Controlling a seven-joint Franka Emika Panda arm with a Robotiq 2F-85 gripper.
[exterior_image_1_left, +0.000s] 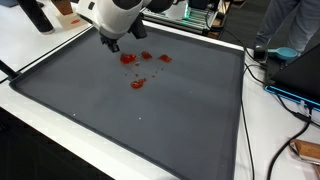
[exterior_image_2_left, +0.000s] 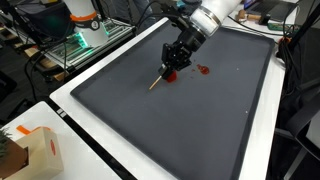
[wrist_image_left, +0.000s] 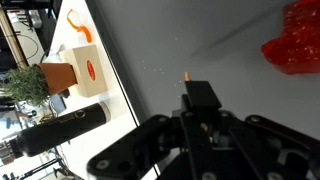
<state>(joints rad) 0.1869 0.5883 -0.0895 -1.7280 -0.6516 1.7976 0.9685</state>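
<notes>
- My gripper (exterior_image_2_left: 172, 64) is clenched on a thin stick (exterior_image_2_left: 158, 82), which hangs above bare mat beside the red pieces (exterior_image_2_left: 203, 70) on the dark mat (exterior_image_2_left: 150, 130).
- The stick's long axis slants down out of the jaws and points away from the red pieces.
- In the wrist view its orange tip (wrist_image_left: 187, 76) sits apart from the red pieces, which lie off to one side.
</notes>
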